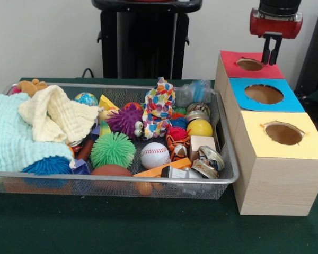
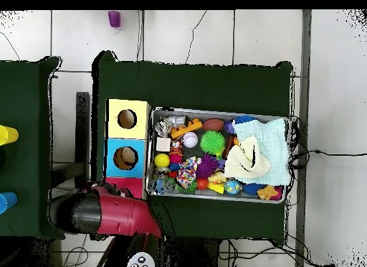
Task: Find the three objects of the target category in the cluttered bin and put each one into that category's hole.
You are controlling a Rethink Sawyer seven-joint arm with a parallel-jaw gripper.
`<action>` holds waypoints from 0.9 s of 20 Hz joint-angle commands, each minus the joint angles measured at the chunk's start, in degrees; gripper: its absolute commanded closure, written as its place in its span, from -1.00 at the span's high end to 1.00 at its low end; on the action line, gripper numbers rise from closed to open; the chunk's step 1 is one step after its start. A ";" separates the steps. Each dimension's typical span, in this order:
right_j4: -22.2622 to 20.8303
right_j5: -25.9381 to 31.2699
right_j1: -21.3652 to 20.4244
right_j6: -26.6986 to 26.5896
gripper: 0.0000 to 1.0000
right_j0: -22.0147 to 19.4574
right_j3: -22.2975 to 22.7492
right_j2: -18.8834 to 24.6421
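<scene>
Dark green cloth covers the counter [image 1: 122, 227], seen from the front. Nearest stands the wire mesh bin [image 1: 116, 180], crowded with toys: along its front edge an orange block [image 1: 161, 169] and crumpled foil-like pieces [image 1: 208, 161]; just behind, a baseball [image 1: 155, 155], a green spiky ball [image 1: 112, 150] and a blue spiky ball [image 1: 47, 166]. At mid-depth lie a yellow ball [image 1: 200, 127], a purple spiky ball with eyes [image 1: 125, 121] and an upright spotted cloth toy [image 1: 159, 106]; a mint blanket [image 1: 10, 138] and a cream cloth [image 1: 55, 117] fill the left end. Beside the bin, right, runs a wooden box row, each top with one round hole: yellow [image 1: 283, 133] nearest, blue [image 1: 264, 94] next, red [image 1: 249, 64] farthest. Above the red top, just right of its hole, hangs the claw [image 1: 272, 53], its two fingers close together and nothing visible between them.
</scene>
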 commanded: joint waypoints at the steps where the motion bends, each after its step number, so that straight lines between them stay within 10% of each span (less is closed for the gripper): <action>1: 3.78 4.55 5.24 17.35 -1.00 1.19 -7.75 -0.89; 18: -1.86 1.91 5.77 10.04 -1.00 -1.82 -6.07 -3.66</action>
